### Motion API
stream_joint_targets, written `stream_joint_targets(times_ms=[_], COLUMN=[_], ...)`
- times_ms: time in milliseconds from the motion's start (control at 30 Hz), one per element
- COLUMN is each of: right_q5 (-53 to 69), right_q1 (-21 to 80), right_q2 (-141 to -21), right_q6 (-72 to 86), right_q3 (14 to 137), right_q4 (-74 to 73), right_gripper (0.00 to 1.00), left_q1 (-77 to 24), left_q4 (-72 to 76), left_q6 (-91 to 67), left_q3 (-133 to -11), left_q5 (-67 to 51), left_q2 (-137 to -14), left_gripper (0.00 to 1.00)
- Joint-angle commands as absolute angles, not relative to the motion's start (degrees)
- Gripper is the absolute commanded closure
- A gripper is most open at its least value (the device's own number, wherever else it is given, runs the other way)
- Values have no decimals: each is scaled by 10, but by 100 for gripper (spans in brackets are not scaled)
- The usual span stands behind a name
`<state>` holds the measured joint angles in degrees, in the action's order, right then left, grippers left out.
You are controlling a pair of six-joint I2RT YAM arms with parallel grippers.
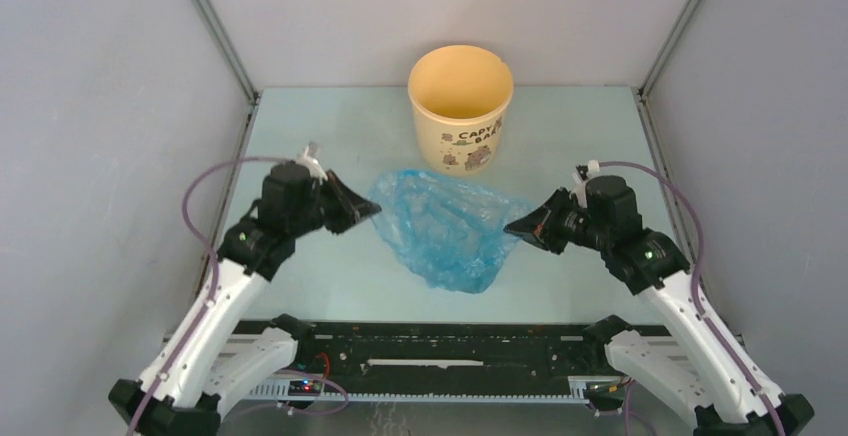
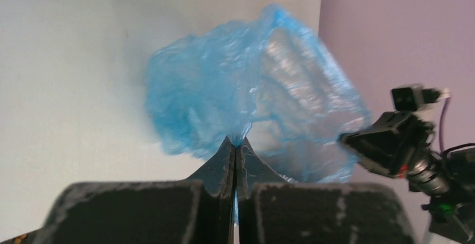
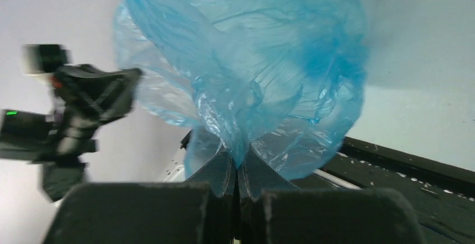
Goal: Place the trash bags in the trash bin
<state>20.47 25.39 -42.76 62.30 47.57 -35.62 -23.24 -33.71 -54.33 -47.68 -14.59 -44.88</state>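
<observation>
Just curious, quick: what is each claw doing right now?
Left gripper: shut on the trash bag.
Right gripper: shut on the same trash bag.

Round pale yellow-tan plastic bucket (image 1: 461, 106): upright at the far middle of the pale green tabletop (image 1: 330, 136). Thin translucent light-blue film bag (image 1: 447, 226): just before the bucket, strung between the left gripper (image 1: 372, 211) at its left edge and the right gripper (image 1: 512, 226) at its right edge.
</observation>
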Motion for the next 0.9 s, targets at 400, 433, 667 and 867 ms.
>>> stream_joint_targets(times_ms=[400, 433, 667, 867], right_q5=[49, 48, 75, 33], right_q1=[490, 490, 506, 582], right_q2=[-602, -579, -465, -435], right_q6=[329, 343, 484, 553], right_q3=[1055, 987, 530, 413], right_q4=[-432, -415, -315, -325], right_gripper=[100, 100, 100, 100], left_q1=[-268, -268, -268, -268], left_q4=[-396, -396, -390, -462], left_q6=[-376, -384, -511, -517], left_q3=[-991, -918, -422, -336], left_q5=[-43, -36, -106, -117], left_q2=[-488, -460, -262, -153], left_gripper=[100, 100, 100, 100])
